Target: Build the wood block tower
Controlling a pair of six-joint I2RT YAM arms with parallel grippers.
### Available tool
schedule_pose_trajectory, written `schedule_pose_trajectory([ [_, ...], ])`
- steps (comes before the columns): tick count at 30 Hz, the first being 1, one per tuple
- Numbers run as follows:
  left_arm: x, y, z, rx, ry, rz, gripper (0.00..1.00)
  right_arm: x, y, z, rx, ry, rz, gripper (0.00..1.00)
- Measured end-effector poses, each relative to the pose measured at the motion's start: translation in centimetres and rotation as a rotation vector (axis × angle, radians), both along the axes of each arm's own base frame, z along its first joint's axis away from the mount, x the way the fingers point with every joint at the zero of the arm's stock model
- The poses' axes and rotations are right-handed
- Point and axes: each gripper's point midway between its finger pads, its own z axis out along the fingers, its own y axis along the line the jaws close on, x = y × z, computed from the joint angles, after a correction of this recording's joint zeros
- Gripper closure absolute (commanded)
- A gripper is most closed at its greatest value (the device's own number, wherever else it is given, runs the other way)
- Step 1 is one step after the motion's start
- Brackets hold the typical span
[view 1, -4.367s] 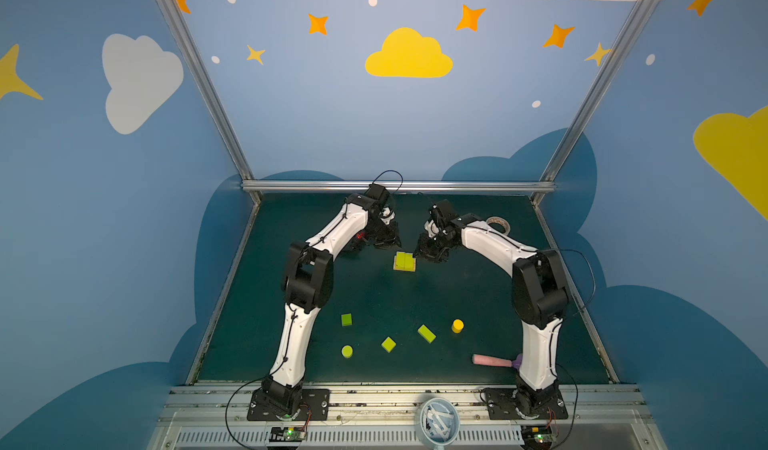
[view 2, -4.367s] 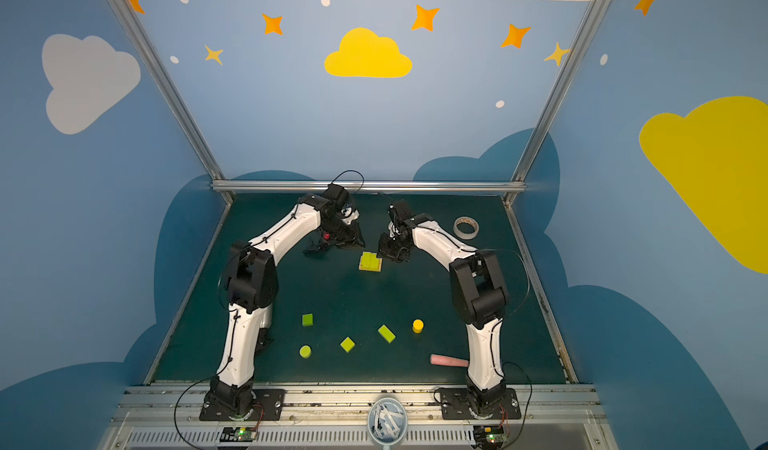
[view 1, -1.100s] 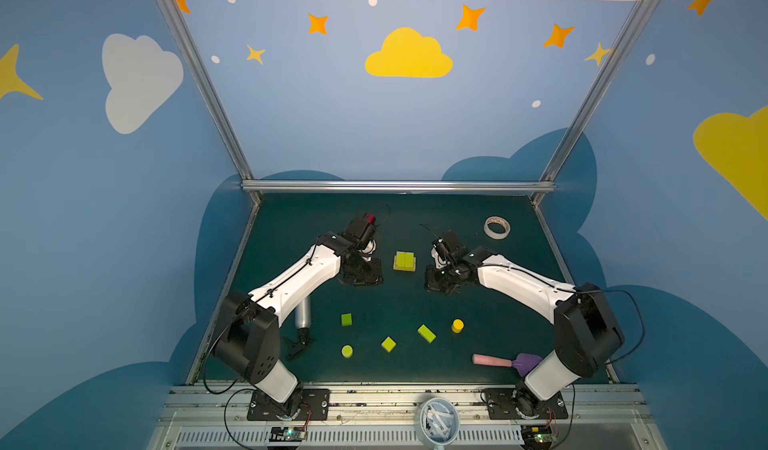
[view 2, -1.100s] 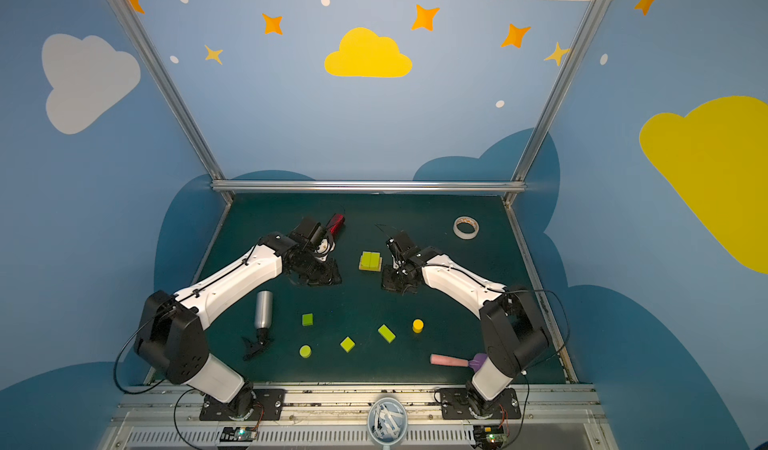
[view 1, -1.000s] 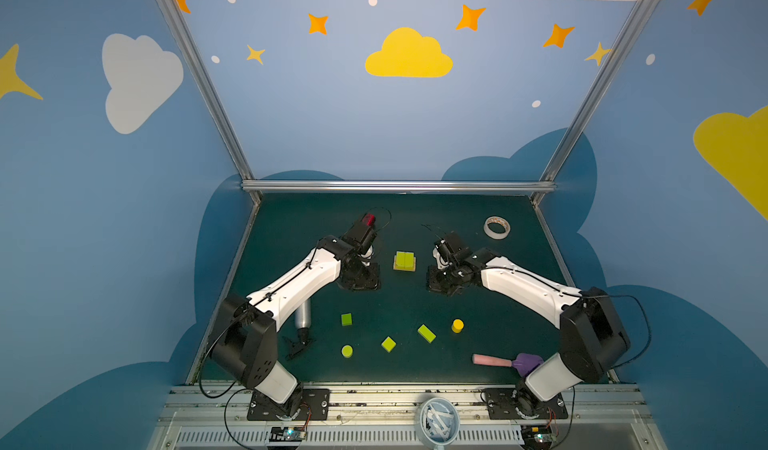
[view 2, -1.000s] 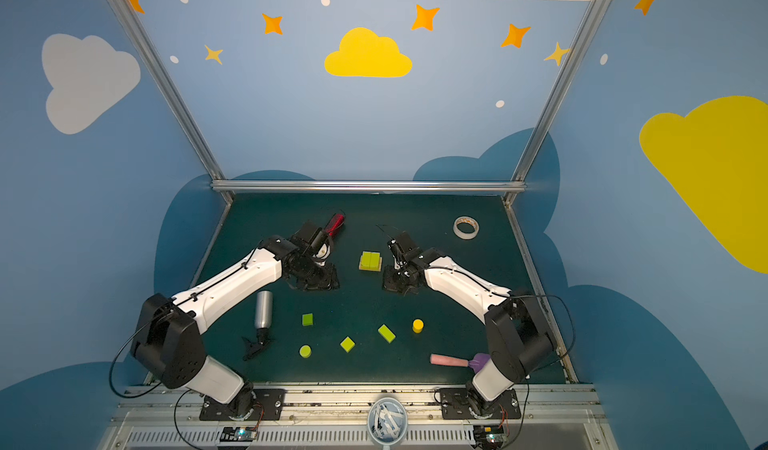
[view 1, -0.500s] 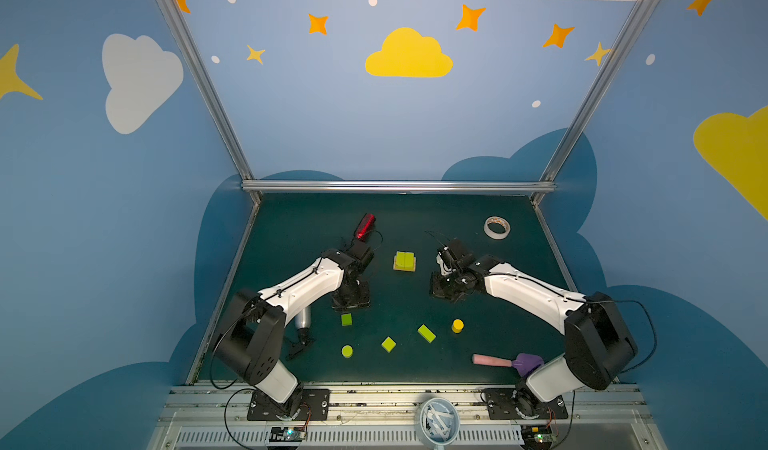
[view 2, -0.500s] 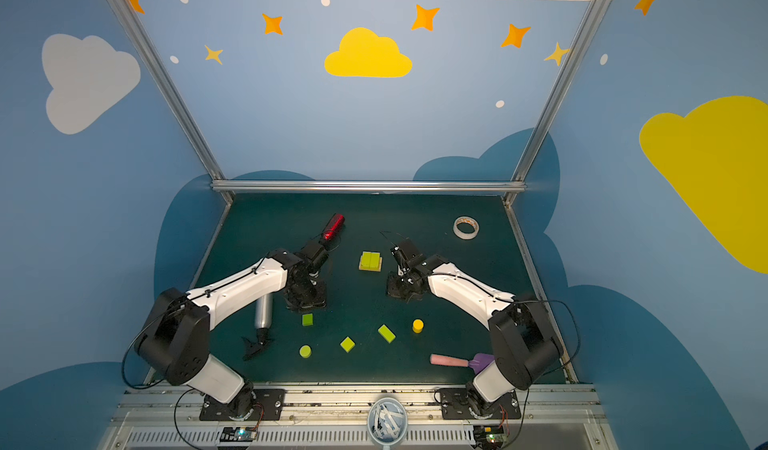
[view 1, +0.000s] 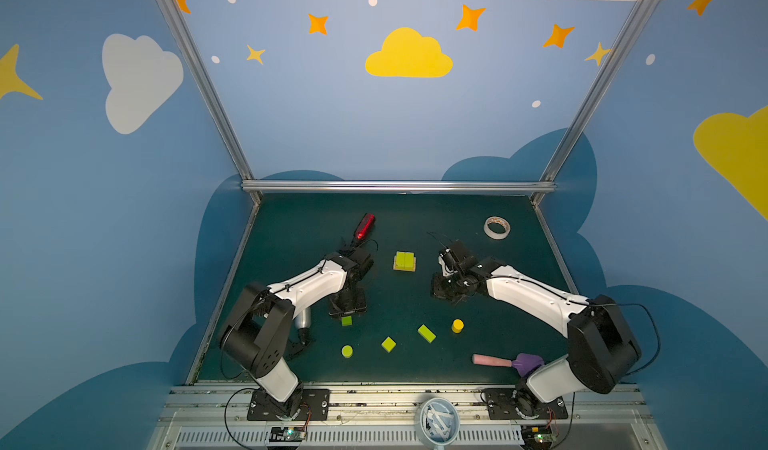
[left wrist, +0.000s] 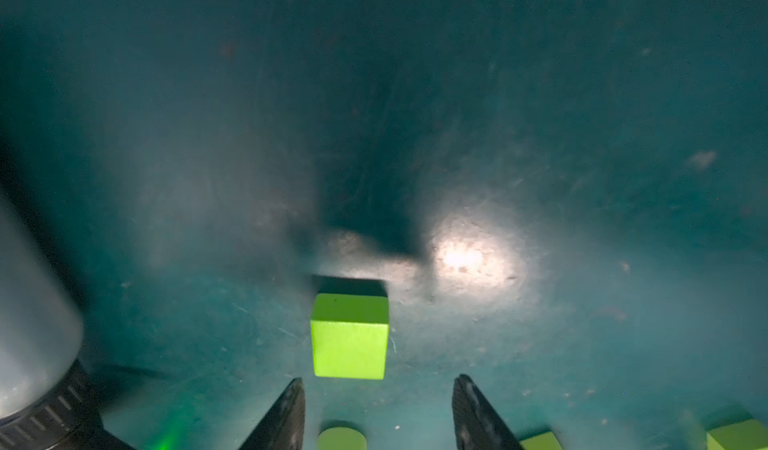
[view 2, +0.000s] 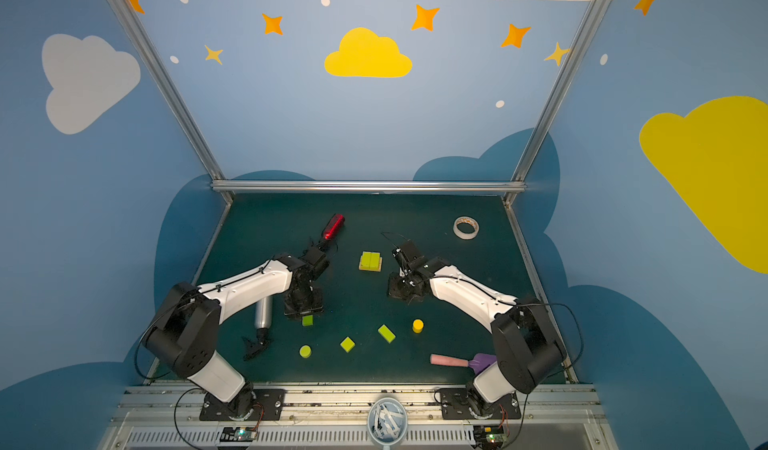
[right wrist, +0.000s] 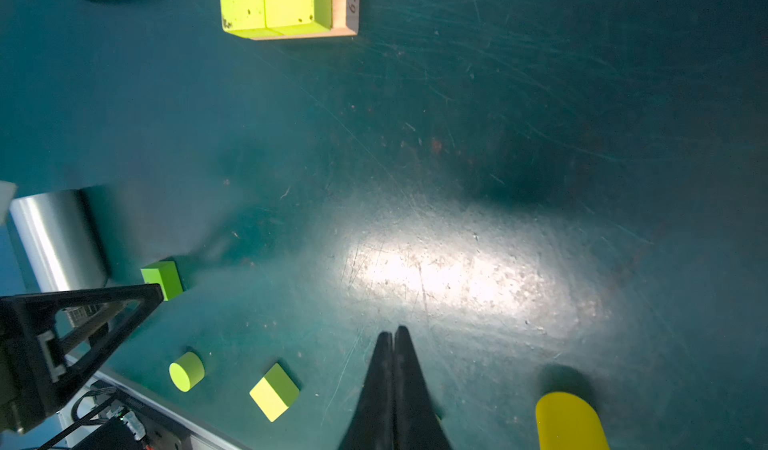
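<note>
Left-wrist view: L gripper (left wrist: 379, 380), jaws half-parted & empty, to be centred astride lime cube (left wrist: 349, 340); R gripper (right wrist: 392, 332) pinched closed.

We are hovering our black left gripper (left wrist: 379, 387), jaws parted, just beside the lime-green wooden cube (left wrist: 349, 335), and pinching our black right gripper (right wrist: 392, 336) closed, farther off.

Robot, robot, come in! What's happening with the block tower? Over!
Left gripper open, just short of green cube, nothing held. Right gripper shut, empty. Tower only two layers. Silver canister beside cube, not blocking.
</note>
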Motion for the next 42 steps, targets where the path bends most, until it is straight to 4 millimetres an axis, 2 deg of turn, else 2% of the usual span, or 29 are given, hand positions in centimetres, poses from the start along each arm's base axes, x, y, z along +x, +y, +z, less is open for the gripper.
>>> schedule_pose_trajectory([
  [14, -0.2, 0.7, -1.4, 0.011, 0.021, 0.036, 0.49, 0.1, 0.1, 0.0, 0.006, -0.005, -0.003, 1.0],
  [42, -0.1, 0.4, -1.8, -0.014, 0.019, 0.043, 0.65, 0.2, 0.2, -0.1, 0.005, -0.002, -0.003, 1.0],
])
